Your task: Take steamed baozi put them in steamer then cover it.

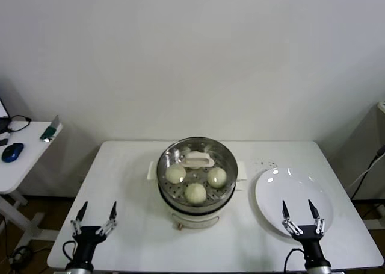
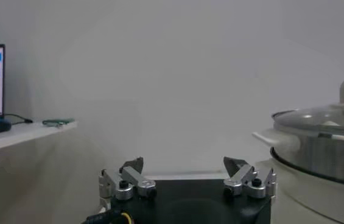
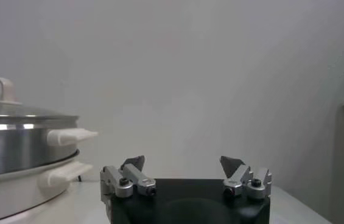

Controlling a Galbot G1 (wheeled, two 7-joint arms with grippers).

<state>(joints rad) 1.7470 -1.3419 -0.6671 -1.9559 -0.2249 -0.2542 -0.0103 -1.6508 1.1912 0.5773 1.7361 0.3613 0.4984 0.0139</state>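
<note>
You have the steamer (image 1: 197, 168) standing near the middle of the white counter (image 1: 126, 165), on its white cooker base with side handles. The cover (image 1: 197, 161) already sits on top of the steamer, and its white handle is at the far side of the centre. Through the glass you see three steamed baozi (image 1: 195, 193): one at the left, one at the right and one nearer to you, all inside the steel basket. A fourth one I cannot make out; the handle of the cover may hide it.

At the right of the steamer, just beside it, lies a flat white plate (image 1: 301, 193) with nothing on it.

Your left gripper (image 1: 94, 218) is raised at the near left edge of the counter, well apart from the steamer. Its fingers (image 2: 132, 165) stand wide and they hold nothing. In the left wrist view the steamer with its cover is off to one side of the gripper, not between the fingers.

Your right gripper (image 1: 303, 218) is at the near right edge, over the near rim of the plate. Its fingers (image 3: 134, 163) are also wide apart and empty. In the right wrist view the steamer appears at the side, apart from the fingers.

On the small side table (image 1: 24, 150) at the far left you see a blue mouse (image 1: 12, 152).
</note>
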